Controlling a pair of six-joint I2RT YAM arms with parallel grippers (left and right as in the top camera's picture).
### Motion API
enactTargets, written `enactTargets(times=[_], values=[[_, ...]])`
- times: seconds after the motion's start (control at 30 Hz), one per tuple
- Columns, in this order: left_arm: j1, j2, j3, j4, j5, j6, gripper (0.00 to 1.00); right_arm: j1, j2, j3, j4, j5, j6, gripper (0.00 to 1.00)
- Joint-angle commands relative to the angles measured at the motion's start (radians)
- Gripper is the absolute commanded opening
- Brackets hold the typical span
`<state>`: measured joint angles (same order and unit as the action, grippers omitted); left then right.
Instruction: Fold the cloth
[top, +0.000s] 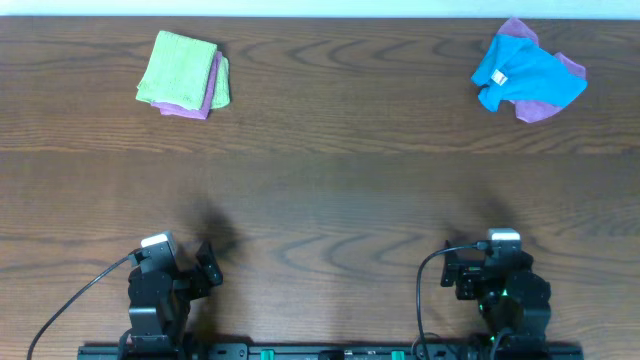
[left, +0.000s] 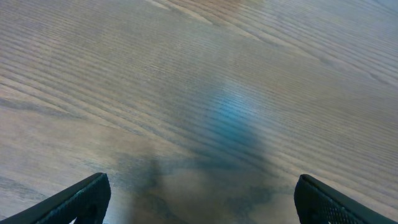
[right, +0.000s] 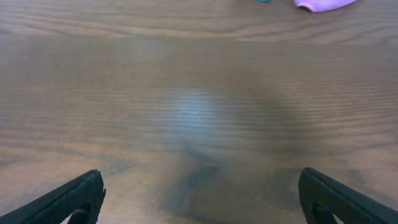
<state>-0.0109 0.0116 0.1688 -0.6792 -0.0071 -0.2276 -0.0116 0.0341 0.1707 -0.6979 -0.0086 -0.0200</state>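
- on my overhead feed the blue cloth (top: 525, 72) lies crumpled at the far right of the table (top: 330, 190), resting on a purple cloth (top: 545, 108) that shows at its edges.
- at the far left, a green cloth (top: 180, 65) sits folded on top of a lilac cloth (top: 212, 98), well apart from the blue one.
- my left gripper (left: 202, 190) is parked at the near edge, jaws spread wide and grasping nothing, with only bare wood between its fingers (left: 87, 199).
- my right gripper (right: 200, 186) is also at the near edge, released and empty. its wrist view just catches the purple cloth's hem at the top.
- both arms are well apart from either pile.
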Motion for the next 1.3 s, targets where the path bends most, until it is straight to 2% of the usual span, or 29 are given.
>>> enactTargets(times=[0.0, 1.27], values=[[-0.005, -0.008, -0.011, -0.004, -0.003, 0.019, 0.95, -0.023, -0.016, -0.013, -0.005, -0.009, -0.023, 0.99], [-0.005, -0.008, -0.011, -0.004, -0.003, 0.019, 0.95, -0.023, -0.029, -0.012, -0.023, -0.006, -0.022, 0.99]])
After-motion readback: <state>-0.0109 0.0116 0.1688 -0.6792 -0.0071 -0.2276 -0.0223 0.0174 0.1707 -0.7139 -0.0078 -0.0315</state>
